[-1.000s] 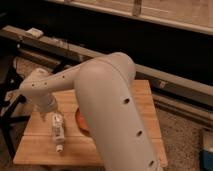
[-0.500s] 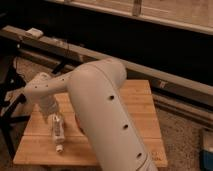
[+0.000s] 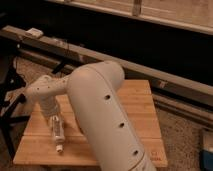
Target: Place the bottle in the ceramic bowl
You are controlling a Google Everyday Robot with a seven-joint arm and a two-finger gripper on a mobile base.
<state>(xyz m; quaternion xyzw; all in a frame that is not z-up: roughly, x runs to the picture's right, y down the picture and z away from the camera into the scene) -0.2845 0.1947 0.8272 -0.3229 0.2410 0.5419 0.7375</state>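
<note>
Bottle (image 3: 57, 131) lies on its side on the wooden table (image 3: 145, 112), in the left front part of it. Its white cap (image 3: 59, 148) points toward the front edge and its other end points toward the back. My gripper (image 3: 50, 114) is right at this back end of the bottle, low over the table. It seems to touch the bottle there, but the view is poor and I am not sure. Whether the gripper is open or closed, I cannot tell.

My arm (image 3: 102, 120) is very big in the view. It comes from the lower right, bends over the middle of the table and covers a large part of the top. Its pale wrist (image 3: 45, 92) is above the left side of the table.

Behind the table a long dark rail (image 3: 150, 70) runs from the upper left to the right. A small white box (image 3: 34, 32) rests near its left end. To the left of the table stands a black frame (image 3: 10, 107). The floor (image 3: 185, 125) on the right is speckled.
</note>
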